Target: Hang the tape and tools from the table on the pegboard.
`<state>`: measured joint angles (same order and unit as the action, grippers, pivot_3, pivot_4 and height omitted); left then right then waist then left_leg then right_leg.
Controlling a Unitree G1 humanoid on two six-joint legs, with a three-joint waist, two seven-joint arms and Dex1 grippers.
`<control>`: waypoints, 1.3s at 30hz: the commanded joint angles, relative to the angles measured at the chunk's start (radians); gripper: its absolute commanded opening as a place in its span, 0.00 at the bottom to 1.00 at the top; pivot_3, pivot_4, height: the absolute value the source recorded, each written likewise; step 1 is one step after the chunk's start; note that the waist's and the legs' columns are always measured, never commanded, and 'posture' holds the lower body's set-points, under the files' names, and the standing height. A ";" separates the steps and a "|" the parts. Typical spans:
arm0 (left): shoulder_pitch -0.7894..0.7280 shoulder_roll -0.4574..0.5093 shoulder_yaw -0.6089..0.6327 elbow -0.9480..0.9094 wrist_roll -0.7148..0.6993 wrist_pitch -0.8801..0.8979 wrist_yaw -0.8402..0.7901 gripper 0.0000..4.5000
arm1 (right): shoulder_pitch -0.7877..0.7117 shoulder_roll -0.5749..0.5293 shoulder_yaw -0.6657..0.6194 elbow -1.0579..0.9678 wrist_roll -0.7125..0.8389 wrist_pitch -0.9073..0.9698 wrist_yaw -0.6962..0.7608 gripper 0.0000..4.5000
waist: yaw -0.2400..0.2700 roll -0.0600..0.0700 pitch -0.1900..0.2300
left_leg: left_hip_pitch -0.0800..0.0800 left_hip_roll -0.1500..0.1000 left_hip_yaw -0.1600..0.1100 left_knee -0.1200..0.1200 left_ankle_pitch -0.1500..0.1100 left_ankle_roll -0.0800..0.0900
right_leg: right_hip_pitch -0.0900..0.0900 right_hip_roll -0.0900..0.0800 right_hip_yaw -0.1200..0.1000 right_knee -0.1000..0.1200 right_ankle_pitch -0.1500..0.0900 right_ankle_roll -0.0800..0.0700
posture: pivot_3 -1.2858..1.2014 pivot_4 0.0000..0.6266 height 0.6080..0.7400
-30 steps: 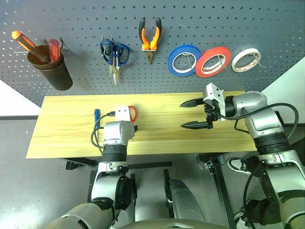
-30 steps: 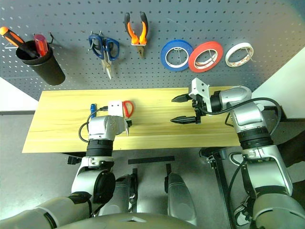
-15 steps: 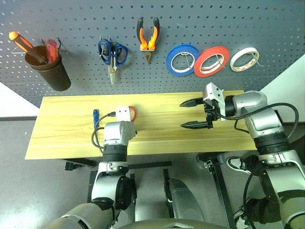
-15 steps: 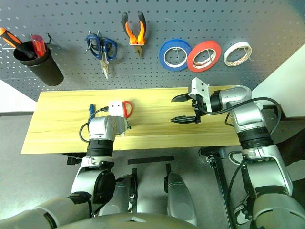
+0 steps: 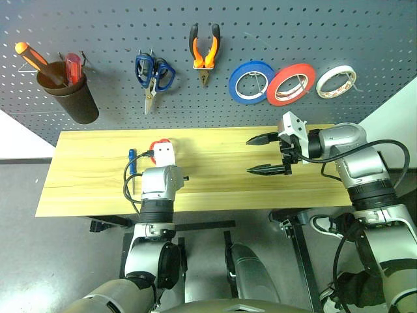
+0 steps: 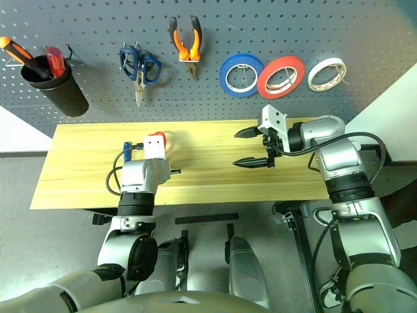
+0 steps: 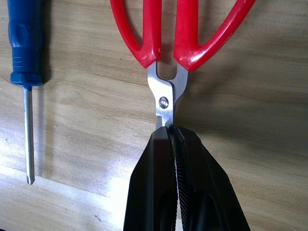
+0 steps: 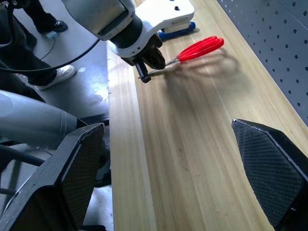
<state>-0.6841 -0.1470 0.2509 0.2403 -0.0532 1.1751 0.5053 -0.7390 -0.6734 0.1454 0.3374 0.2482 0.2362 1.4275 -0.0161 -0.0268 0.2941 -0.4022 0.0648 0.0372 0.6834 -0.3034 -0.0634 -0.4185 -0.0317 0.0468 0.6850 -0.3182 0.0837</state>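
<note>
Head view, left gripper [image 5: 186,177]: jaws pressed together on the blades of the red-handled scissors [image 5: 159,143], low over the tabletop [image 5: 91,169].
Head view, scissors: the red handles lie just beyond the left wrist, held just off the tabletop.
Head view, blue-handled screwdriver [image 5: 132,160]: just beside the left jaws, on their outer side, lying on the wood.
Head view, right gripper [image 5: 265,155]: jaws spread wide, holding nothing, above the tabletop and well apart from the scissors.
Head view, pegboard [image 5: 98,26]: well beyond both pairs of jaws; the pliers [image 5: 204,53] and the red tape [image 5: 291,83] hang on it, the red roll between a blue roll [image 5: 251,82] and a white roll [image 5: 336,81].
Left wrist view, left jaws: closed tight over the steel blades just short of the pivot screw; red-handled scissors [image 7: 168,33] extend straight ahead.
Left wrist view, blue-handled screwdriver [image 7: 24,53]: beside the jaws, parallel to the scissors, not touching them.
Right wrist view, right jaws: two black pads far apart, bare wood between them.
Right wrist view, scissors [image 8: 199,47]: far ahead of the right jaws, pinched by the left gripper [image 8: 144,74].
</note>
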 commanded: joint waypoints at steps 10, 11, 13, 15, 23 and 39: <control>0.097 -0.027 0.022 -0.080 -0.050 0.009 -0.126 0.47 | -0.021 -0.008 -0.021 -0.021 0.006 -0.040 -0.001 1.00 | 0.003 0.000 0.000 | 0.000 0.000 0.000 0.000 0.001 -0.001 | 0.000 -0.001 -0.001 0.000 0.000 0.000 | 0.52 0.45 1.00; 0.095 -0.024 0.023 -0.080 -0.050 0.006 -0.128 0.53 | -0.021 -0.008 -0.020 -0.022 0.006 -0.041 -0.002 1.00 | 0.002 0.000 0.000 | -0.001 0.000 0.000 0.000 0.001 -0.001 | 0.000 -0.001 -0.001 0.000 0.000 0.000 | 0.52 0.45 1.00; 0.086 -0.013 0.027 -0.072 -0.052 -0.004 -0.133 0.67 | -0.020 -0.009 -0.021 -0.023 0.006 -0.040 -0.003 1.00 | 0.000 0.000 0.000 | 0.000 0.000 0.000 0.000 0.001 -0.001 | 0.000 0.000 -0.001 0.000 0.000 0.000 | 0.52 0.45 1.00; 0.074 0.002 0.030 -0.060 -0.050 -0.019 -0.136 0.80 | -0.019 -0.011 -0.022 -0.023 0.004 -0.040 -0.006 1.00 | 0.000 0.000 0.000 | 0.000 0.000 0.000 0.000 0.001 -0.001 | 0.000 0.000 -0.001 0.000 0.000 0.000 | 0.52 0.44 1.00; 0.034 0.067 0.039 -0.086 -0.058 0.008 -0.170 0.87 | -0.005 -0.016 -0.025 -0.032 0.000 -0.040 -0.016 1.00 | 0.001 0.000 0.000 | -0.002 0.000 0.000 0.000 0.001 -0.001 | -0.001 0.000 -0.001 0.000 0.000 0.000 | 0.52 0.43 1.00; 0.034 0.262 -0.104 0.049 -0.055 0.047 -0.418 1.00 | 0.006 -0.014 -0.020 -0.040 -0.008 -0.027 -0.059 1.00 | 0.002 0.001 0.000 | -0.004 0.000 -0.001 0.000 0.001 -0.002 | -0.005 -0.001 -0.002 0.000 0.000 0.001 | 0.51 0.44 1.00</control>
<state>-0.6511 0.1124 0.1599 0.2600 -0.0998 1.2278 0.1113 -0.7319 -0.6761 0.1452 0.3337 0.2366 0.2116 1.3719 -0.0144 -0.0263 0.2936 -0.4065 0.0643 0.0367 0.6838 -0.3024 -0.0651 -0.4231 -0.0326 0.0448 0.6852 -0.3179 0.0842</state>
